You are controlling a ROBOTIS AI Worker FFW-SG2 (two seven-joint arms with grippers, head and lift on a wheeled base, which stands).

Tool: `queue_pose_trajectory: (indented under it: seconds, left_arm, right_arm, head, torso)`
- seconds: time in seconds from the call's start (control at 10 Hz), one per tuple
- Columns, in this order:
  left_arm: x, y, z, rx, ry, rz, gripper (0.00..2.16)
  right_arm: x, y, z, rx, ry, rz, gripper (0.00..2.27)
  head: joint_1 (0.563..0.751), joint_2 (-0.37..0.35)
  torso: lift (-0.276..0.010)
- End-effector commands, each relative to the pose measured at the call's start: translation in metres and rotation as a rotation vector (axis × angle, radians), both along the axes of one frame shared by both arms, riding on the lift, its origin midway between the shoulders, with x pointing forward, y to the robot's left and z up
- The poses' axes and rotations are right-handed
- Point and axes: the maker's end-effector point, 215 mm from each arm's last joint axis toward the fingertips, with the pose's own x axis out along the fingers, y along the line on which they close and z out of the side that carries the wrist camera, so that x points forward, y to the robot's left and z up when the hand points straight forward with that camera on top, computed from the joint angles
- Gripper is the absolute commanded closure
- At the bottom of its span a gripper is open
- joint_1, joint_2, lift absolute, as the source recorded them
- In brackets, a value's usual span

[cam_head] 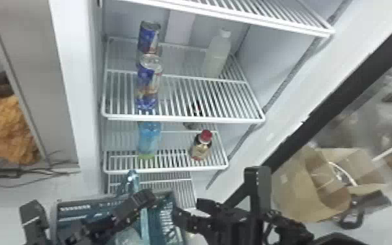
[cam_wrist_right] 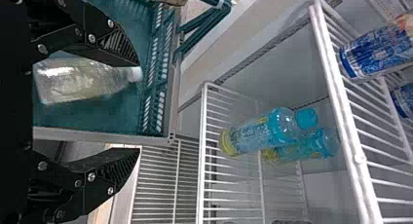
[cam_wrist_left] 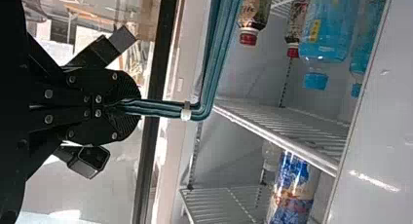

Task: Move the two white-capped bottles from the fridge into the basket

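In the head view, one white-capped bottle [cam_head: 218,53] stands toward the back right of an upper fridge shelf. Another white-capped bottle [cam_wrist_right: 80,80] lies in the teal basket [cam_wrist_right: 97,124] in the right wrist view. My left gripper [cam_head: 148,197] is over the basket [cam_head: 75,208] in the head view; in the left wrist view this left gripper [cam_wrist_left: 129,106] is shut on the basket handle [cam_wrist_left: 214,63]. At the basket's right side is my right gripper [cam_head: 189,208]. Seen from its wrist, the right gripper [cam_wrist_right: 139,107] stands open, its fingers well apart, near the basket's edge.
Blue cans [cam_head: 148,78] stand in a row left of the shelved bottle. On the shelf below [cam_head: 166,170] are a blue bottle [cam_head: 149,138] and a red-capped bottle [cam_head: 202,145]. A cardboard box [cam_head: 302,185] lies at right, beyond the fridge door.
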Motion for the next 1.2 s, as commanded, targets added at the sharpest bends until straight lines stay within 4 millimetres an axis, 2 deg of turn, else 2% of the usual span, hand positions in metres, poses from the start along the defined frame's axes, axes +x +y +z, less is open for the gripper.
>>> queue_pose_trajectory:
  seconds: [0.0,0.4,0.6,0.8,1.1]
  left_arm:
    - [-0.001,0.000,-0.001,0.000,0.002,0.001,1.18]
    - [0.000,0.001,0.000,-0.001,0.002,0.003,1.18]
    - [0.000,0.001,0.000,-0.003,0.002,0.004,1.18]
    - [0.000,0.001,0.000,-0.003,0.002,0.002,1.18]
    - [0.000,0.001,0.001,-0.005,0.003,0.002,1.18]
  right_arm:
    - [0.020,-0.008,0.016,-0.021,-0.092,-0.023,0.47]
    - [0.084,-0.041,0.080,-0.064,-0.380,-0.115,0.47]
    - [0.113,-0.058,0.099,-0.066,-0.494,-0.159,0.46]
    - [0.138,-0.071,0.111,-0.066,-0.573,-0.191,0.42]
    - [0.171,-0.077,0.113,-0.054,-0.642,-0.209,0.27]
  head:
    - [0.695,-0.350]
    - [0.695,-0.350]
    - [0.695,-0.350]
    - [0.695,-0.350]
    - [0.695,-0.350]
  torso:
    - [0.000]
    - [0.000]
    - [0.000]
    - [0.000]
    - [0.000]
